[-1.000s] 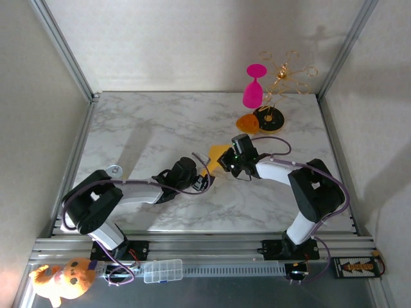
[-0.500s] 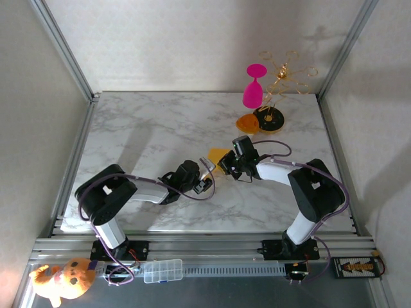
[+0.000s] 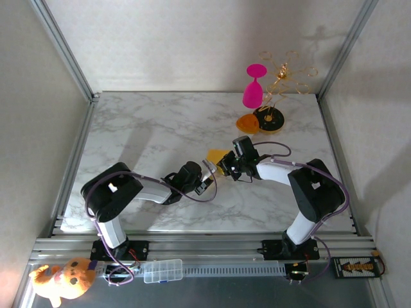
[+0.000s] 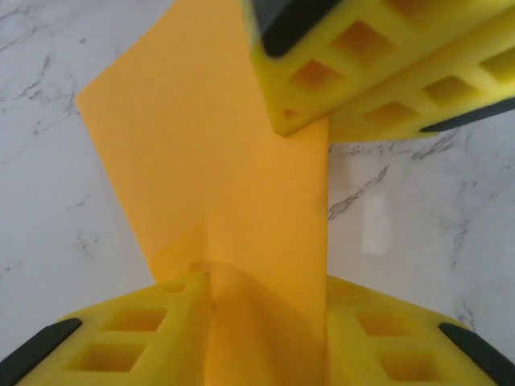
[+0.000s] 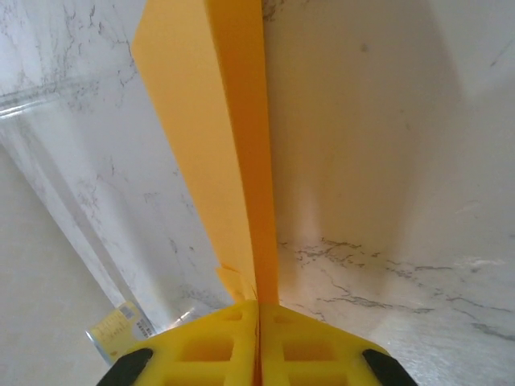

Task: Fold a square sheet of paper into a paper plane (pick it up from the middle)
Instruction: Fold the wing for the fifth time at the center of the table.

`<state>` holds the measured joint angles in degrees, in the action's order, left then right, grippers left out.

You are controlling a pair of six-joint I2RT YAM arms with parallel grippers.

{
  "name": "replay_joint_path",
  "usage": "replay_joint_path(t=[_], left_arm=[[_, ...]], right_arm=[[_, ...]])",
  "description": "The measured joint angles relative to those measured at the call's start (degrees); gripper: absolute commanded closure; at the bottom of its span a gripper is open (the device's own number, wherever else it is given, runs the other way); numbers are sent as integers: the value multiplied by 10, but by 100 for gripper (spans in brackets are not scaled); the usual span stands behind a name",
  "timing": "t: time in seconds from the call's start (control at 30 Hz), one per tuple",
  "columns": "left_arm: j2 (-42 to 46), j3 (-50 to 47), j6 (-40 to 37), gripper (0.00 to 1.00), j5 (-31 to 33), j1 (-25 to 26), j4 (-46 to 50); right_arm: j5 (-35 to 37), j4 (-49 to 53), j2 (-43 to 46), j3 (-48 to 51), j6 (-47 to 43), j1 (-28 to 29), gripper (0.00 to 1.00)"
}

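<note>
Yellow foam on the left: straddles the near end of the paper (image 4: 201,145) with the left tool (image 4: 265,281), jaws partway apart, touching a small buckle beside the crease on one side. Cannot tell whether that amounts to a grip or a mere brush. Seems placed to take the loose end so that a fold can be pressed while the other end is steadied. Keeps the paper low over the table (image 3: 141,122), a little right of its middle, creased lengthwise into a narrow strip with a wider flap; resting on the marble or just clear of it, hard to say. Further right, pinches the far end in the right tool (image 5: 259,310), jaws fully together on the folded edge, probably as the anchor. Hides much of the paper from above under both wrists, and crops its ends in both wrist views.
</note>
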<state>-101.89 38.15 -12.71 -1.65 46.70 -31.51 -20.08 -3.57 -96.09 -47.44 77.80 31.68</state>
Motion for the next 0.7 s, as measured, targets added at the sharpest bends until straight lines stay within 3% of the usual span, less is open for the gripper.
replay_joint_path(t=[0.53,0.7], left_arm=[[-7,0,1,83,0,0,0],[-7,0,7,88,-9,0,0]], right_arm=[[9,34,0,-3,-11,-10,44],[24,52,0,-12,-28,-17,35]])
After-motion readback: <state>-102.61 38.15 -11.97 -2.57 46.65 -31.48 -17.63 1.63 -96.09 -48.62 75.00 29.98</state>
